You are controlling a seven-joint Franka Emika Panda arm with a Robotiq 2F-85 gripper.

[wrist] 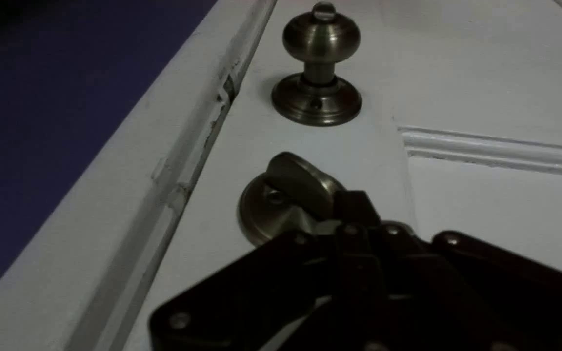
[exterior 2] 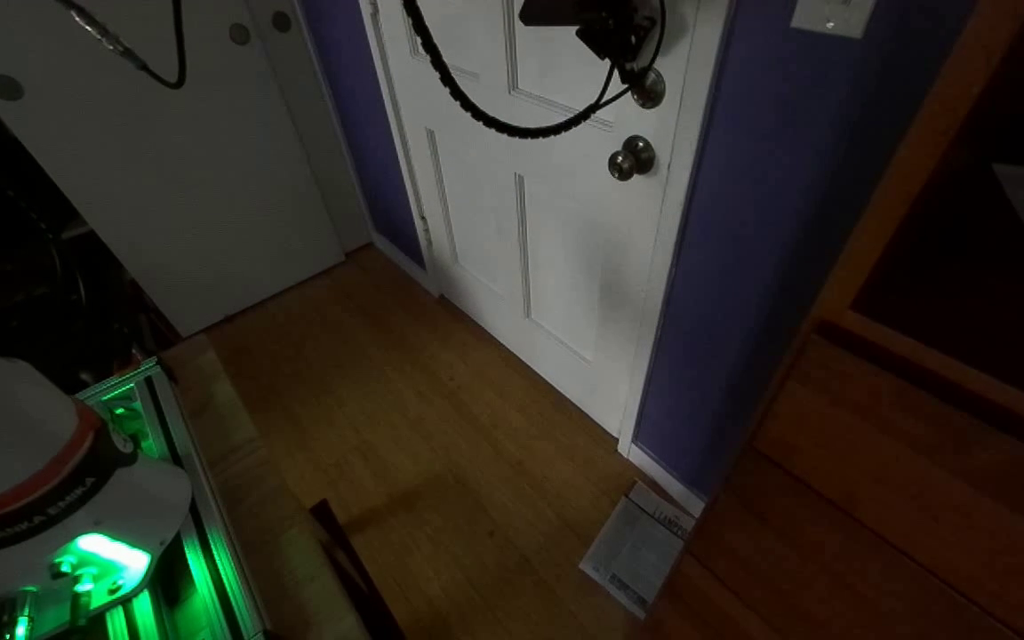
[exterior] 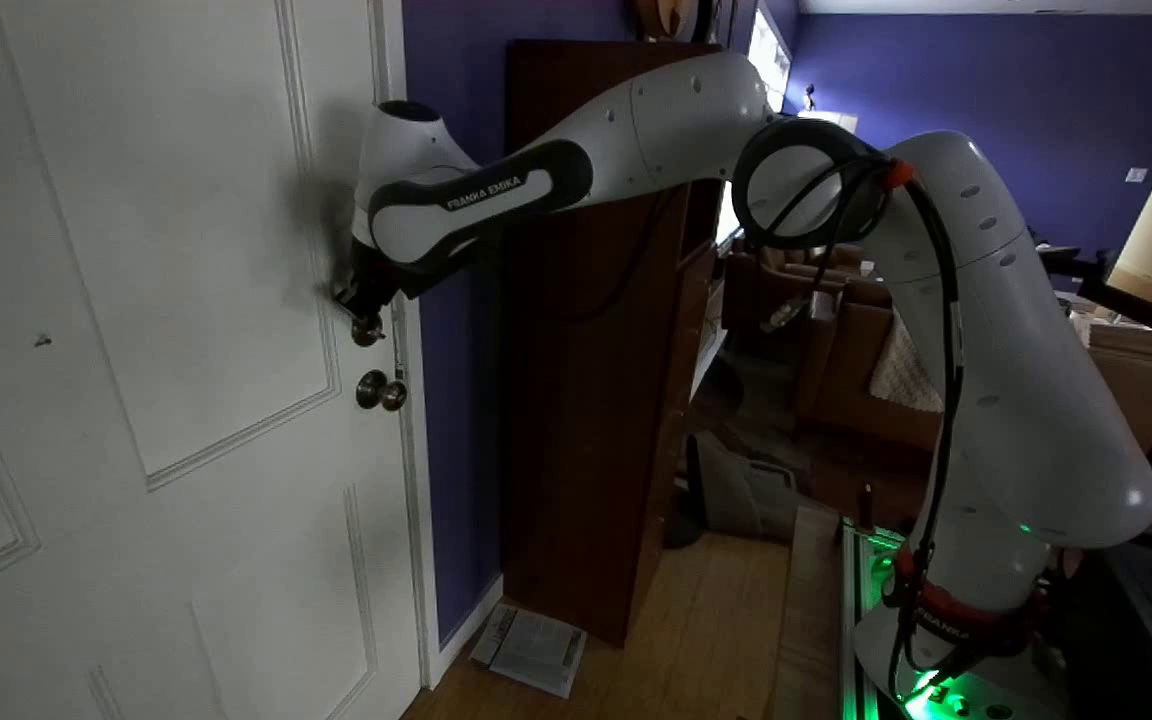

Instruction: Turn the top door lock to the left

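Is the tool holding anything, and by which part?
Unclear: in the wrist view, the tool covers one end of the lever on the top lock, hiding whether it's gripped.

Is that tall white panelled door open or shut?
Shut: in the wrist view the door lies close along its long white frame.
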